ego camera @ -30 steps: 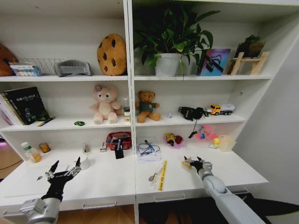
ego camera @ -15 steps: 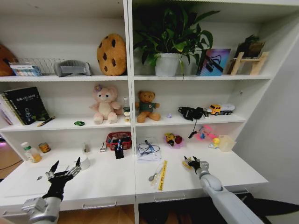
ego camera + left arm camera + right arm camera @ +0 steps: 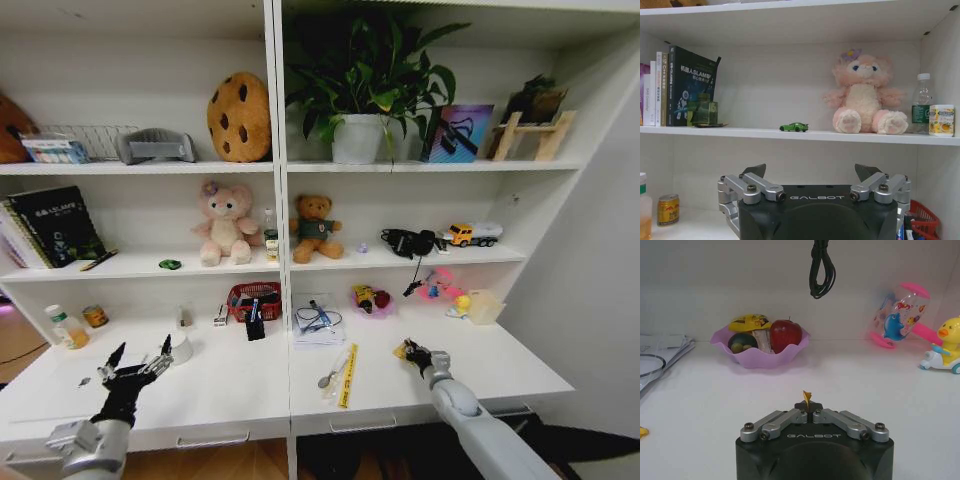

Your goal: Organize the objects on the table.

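Observation:
My right gripper (image 3: 411, 352) is low over the right half of the white table (image 3: 230, 390), shut on a small yellow piece (image 3: 807, 397) that pokes up between its fingertips. My left gripper (image 3: 137, 371) hovers open over the table's left end, nothing between its fingers (image 3: 756, 170). On the middle shelf a tiny green toy car (image 3: 794, 127) stands left of the pink plush (image 3: 865, 95); the head view shows the car (image 3: 170, 264) too. A pale yellow-labelled tin (image 3: 941, 120) stands beside a bottle on the same shelf.
A yellow ruler (image 3: 347, 375) and a spoon (image 3: 333, 370) lie mid-table. Behind them are papers with cables (image 3: 318, 322) and a red basket (image 3: 255, 300). Ahead of the right gripper stand a purple fruit bowl (image 3: 760, 357), a pink toy hammer (image 3: 900, 315) and a yellow duck (image 3: 945, 342).
The right gripper's fingers have drawn together on the yellow piece, and it has slid slightly back toward me. The left arm has barely moved.

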Robot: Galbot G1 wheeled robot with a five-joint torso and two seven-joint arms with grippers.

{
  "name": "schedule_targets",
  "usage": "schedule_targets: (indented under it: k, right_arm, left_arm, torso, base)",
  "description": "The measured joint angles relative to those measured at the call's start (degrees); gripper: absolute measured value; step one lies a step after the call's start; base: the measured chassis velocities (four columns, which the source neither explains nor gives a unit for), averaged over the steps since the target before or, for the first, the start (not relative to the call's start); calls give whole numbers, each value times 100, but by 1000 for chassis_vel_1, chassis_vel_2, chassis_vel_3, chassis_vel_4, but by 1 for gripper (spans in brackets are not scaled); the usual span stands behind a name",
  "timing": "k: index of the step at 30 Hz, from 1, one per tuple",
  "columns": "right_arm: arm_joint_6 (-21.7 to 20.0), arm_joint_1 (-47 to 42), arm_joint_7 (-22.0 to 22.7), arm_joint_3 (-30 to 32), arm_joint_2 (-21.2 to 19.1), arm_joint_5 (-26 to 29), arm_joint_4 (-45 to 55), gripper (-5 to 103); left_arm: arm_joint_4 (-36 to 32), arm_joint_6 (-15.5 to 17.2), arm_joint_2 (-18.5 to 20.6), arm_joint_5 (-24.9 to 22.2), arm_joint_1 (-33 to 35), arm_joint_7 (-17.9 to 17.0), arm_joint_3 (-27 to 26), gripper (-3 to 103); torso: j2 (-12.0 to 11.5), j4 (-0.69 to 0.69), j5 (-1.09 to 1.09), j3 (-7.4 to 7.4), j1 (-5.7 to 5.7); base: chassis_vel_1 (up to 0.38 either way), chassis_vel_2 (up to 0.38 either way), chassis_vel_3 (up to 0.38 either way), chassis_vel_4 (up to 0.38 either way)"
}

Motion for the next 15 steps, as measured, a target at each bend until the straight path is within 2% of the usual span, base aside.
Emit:
schedule_targets:
  k: [15]
  right_arm:
    - [87,22,-41,69,-84,-64,214,0]
  left_arm:
    - [-29,-2,-31,-16,15,-5,-11,100]
  torso:
    - [0,0,0,0,0]
  base:
    - [0,0,0,0]
